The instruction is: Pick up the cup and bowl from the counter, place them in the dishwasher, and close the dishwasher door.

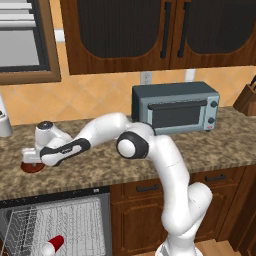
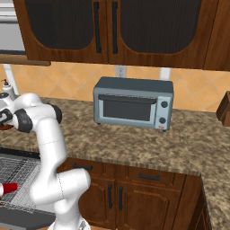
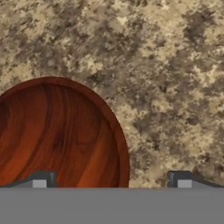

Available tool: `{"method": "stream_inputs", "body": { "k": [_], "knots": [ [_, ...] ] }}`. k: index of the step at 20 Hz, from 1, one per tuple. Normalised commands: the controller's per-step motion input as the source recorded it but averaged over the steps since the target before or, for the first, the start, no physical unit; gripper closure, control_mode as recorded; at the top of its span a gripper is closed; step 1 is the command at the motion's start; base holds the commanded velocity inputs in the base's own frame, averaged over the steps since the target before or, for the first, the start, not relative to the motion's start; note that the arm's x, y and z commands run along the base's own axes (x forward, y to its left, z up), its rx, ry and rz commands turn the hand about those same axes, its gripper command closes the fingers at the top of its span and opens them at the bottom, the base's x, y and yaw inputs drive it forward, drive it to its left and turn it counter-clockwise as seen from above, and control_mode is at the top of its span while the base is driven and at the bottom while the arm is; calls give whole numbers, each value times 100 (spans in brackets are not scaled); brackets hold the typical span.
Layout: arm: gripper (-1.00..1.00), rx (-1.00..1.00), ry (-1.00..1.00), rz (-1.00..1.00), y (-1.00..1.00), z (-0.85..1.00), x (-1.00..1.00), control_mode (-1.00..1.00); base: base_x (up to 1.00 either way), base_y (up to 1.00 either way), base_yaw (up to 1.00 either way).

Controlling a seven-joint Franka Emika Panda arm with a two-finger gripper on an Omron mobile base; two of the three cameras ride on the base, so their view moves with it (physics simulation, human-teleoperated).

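The dark reddish-brown bowl (image 3: 57,135) sits on the granite counter (image 3: 166,87) at the far left (image 1: 34,168). My gripper (image 3: 111,181) hangs close above it, open, with one fingertip (image 3: 41,179) over the bowl's inside and the other over bare counter, so the bowl's rim lies between them. In the left base view the gripper (image 1: 31,162) is at the end of the arm stretched leftward. The red cup (image 1: 52,245) lies on its side in the white wire rack of the open dishwasher (image 1: 75,220), and it shows again in the right base view (image 2: 8,187).
A grey-blue toaster oven (image 1: 175,107) stands at the back of the counter, right of the arm. A knife block (image 1: 246,100) is at the far right and a white dispenser bottle (image 1: 4,122) at the far left. Dark wooden cabinets hang above.
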Motion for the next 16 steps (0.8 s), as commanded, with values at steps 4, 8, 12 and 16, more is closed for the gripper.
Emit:
{"method": "stream_inputs", "body": {
  "k": [4, 8, 12, 16],
  "knots": [
    [-100, 0, 1, 1, 0, -9, 7, -100, 0, 0, 0],
    [100, 0, 2, 2, 0, -6, 4, -100, 0, 0, 0],
    [100, 0, 3, 1, 2, -2, 6, -100, 0, 0, 0],
    [100, 0, 0, 0, 1, 0, 1, -100, 0, 0, 0]
  ]
}}
